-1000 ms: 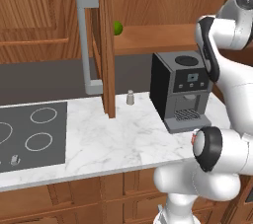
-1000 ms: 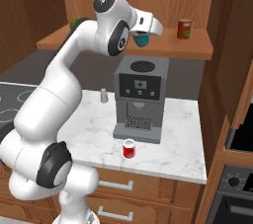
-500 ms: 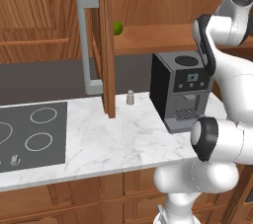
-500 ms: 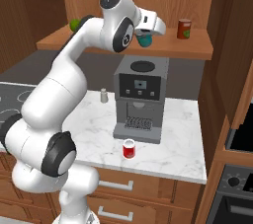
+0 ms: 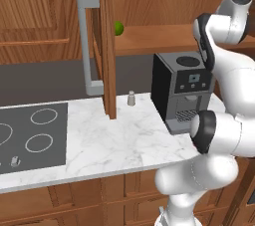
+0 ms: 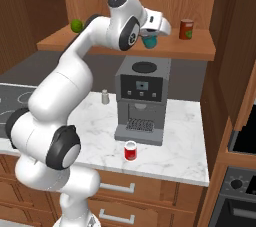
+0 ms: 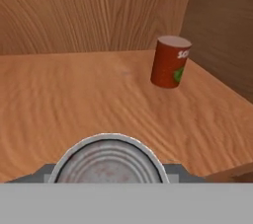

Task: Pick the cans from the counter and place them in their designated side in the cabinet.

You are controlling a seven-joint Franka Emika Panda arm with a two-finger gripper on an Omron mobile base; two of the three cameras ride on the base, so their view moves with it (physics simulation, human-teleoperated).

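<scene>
Right base view: white Franka arm reaches up to the brown wooden wall cabinet (image 6: 125,46); the gripper (image 6: 150,38) is clamped on the small teal blue-green drink can (image 6: 149,41), held at the front edge of the plank shelf, above the dark grey coffee machine (image 6: 141,98). Can looks just above the shelf or touching it, cannot tell which. Hand view shows the teal can's silvery top (image 7: 108,161) at the bottom of the picture, between the fingers, with the darker brownish-red can (image 7: 169,62) standing upright further in, near the right wall.

The 2nd task can, bright red with silvery top (image 6: 130,150), stands upright on the white grey-veined marble counter (image 6: 180,146), just in front of the coffee machine. Small grey shaker (image 6: 105,96) left of the machine, green round fruit (image 6: 76,25) on the shelf's left end. Left base view has the tall cabinet door (image 5: 102,41) with its grey bar handle standing open.

Handling, my guess: cans are light, stiff, smooth-sided and likely slippery; thin walls could dent under hard squeeze. Best hold is across the mid body, jaws on opposite sides, can kept upright.

Versus 1 s ago: gripper and teal can have moved a little to the right at the shelf, grip unchanged; the lower arm links and elbow have swung, red can has not moved.
</scene>
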